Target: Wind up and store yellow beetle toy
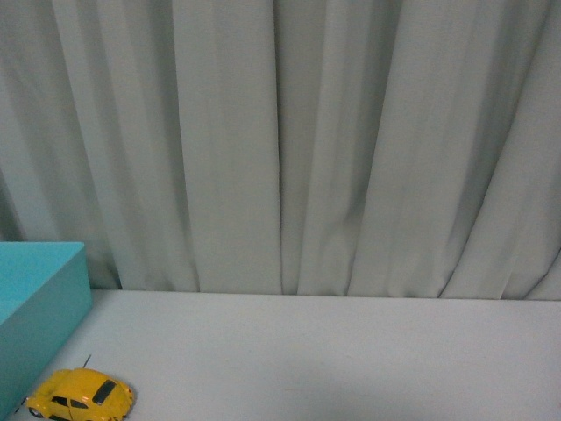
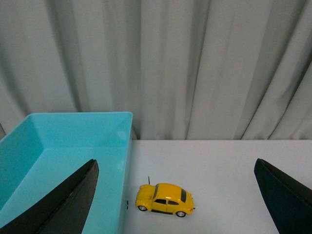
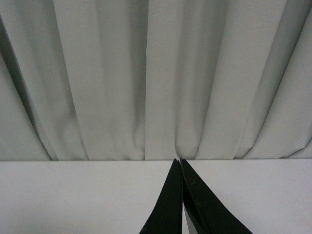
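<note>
left end effector [image 2: 175,163]: wide open. The two dark fingers [image 2: 63,204] sit way out at either side of the left wrist view with nothing between them but tabletop, the bin's side wall and the toy further ahead. It isn't touching anything, and it doesn't show up in the front view at all.
teal bin [image 1: 44,298]: open-top plastic tub at the far left of the tabletop, back near the curtain. From the left wrist cam you can see right into it [image 2: 73,146], and the part that shows looks bare.
yellow beetle toy [image 1: 81,395]: sitting on its wheels on the tabletop, just beside the bin's outer wall, so outside it. There's a thin strip of tabletop between the two [image 2: 165,199]. It's side-on to the left wrist cam, with a thin antenna sticking up from it.
tabletop [image 1: 351,351]: plain white, running back to the curtain.
curtain [image 1: 280,140]: pale grey, heavy folds, fills the whole background in all three views.
right end effector [image 3: 179,163]: closed up, fingertips pressed together with nothing in them, pointing at the curtain over bare tabletop. It's well away from the toy, which doesn't show in that view.
</note>
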`<state>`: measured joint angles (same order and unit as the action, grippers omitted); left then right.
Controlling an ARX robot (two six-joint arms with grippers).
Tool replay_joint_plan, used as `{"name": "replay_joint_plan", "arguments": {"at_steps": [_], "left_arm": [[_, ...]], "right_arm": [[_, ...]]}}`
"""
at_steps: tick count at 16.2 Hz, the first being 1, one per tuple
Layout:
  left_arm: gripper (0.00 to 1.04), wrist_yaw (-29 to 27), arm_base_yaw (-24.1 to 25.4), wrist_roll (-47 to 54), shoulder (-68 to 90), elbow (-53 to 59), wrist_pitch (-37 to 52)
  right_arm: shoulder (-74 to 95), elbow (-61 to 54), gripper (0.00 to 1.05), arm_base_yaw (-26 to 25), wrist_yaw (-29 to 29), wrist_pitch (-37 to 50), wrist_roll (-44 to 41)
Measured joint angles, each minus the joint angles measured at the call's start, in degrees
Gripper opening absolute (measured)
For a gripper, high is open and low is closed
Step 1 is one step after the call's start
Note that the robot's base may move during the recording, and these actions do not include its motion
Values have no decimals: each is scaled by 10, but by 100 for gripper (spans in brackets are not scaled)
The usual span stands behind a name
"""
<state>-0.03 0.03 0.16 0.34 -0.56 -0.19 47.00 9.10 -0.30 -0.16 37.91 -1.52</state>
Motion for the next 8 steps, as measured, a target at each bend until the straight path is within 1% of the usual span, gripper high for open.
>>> {"name": "replay_joint_plan", "arguments": {"at_steps": [8], "left_arm": [[98, 0, 0, 0, 0, 0, 0]], "right_arm": [[-122, -56, 2, 0, 0, -71, 5]]}}
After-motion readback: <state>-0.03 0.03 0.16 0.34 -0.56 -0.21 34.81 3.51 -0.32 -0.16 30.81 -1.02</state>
